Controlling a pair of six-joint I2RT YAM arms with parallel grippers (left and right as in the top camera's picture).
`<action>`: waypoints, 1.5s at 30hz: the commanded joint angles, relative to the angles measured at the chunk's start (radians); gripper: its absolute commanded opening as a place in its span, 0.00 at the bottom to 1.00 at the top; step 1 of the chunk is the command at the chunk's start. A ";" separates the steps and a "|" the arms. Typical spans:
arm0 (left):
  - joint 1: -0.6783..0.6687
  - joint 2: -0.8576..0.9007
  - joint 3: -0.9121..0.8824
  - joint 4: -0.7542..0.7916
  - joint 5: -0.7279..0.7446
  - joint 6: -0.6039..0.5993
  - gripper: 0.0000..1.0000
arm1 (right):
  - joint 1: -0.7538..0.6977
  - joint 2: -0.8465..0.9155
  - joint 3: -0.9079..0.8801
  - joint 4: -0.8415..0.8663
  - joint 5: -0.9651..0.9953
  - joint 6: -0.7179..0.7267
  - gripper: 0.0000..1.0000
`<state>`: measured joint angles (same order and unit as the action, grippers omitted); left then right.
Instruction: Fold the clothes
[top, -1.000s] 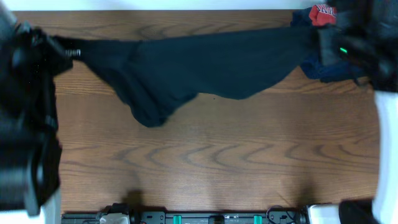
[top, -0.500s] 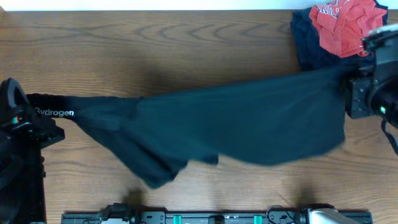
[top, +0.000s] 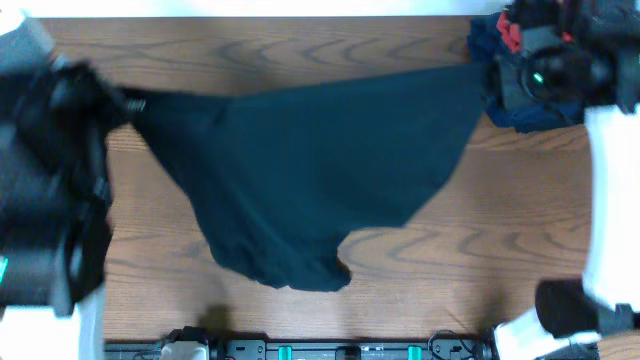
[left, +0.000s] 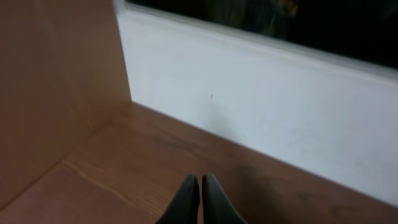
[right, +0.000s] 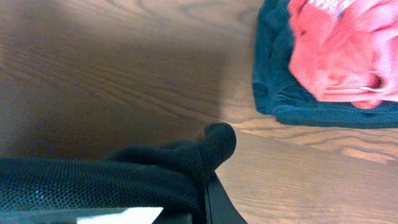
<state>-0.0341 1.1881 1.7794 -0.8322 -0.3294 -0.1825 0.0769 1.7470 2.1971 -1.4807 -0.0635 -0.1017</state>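
The black trousers (top: 310, 170) stretch along the table's (top: 300, 310) far edge — one end pinched in the closed left gripper (left: 199, 186) near the far-left corner, the other clamped by the right gripper (top: 495, 80) beside the far-right corner's red garment (right: 336, 43).

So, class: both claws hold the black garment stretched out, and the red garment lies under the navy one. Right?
No: the red garment lies on top of the navy one, per the right wrist view. The left claw and right claw do hold the black garment stretched out.
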 joint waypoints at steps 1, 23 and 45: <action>0.003 0.140 0.012 0.045 -0.049 0.013 0.06 | -0.010 0.117 -0.001 0.038 0.011 0.018 0.01; 0.003 0.911 0.012 0.669 -0.049 0.012 0.06 | 0.082 0.726 -0.001 0.864 -0.023 0.019 0.04; -0.008 0.745 0.012 0.484 0.001 0.069 0.98 | 0.052 0.535 0.002 0.720 -0.001 0.086 0.99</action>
<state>-0.0357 2.0510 1.7786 -0.2821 -0.3477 -0.1215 0.1432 2.4306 2.1860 -0.6800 -0.0544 -0.0250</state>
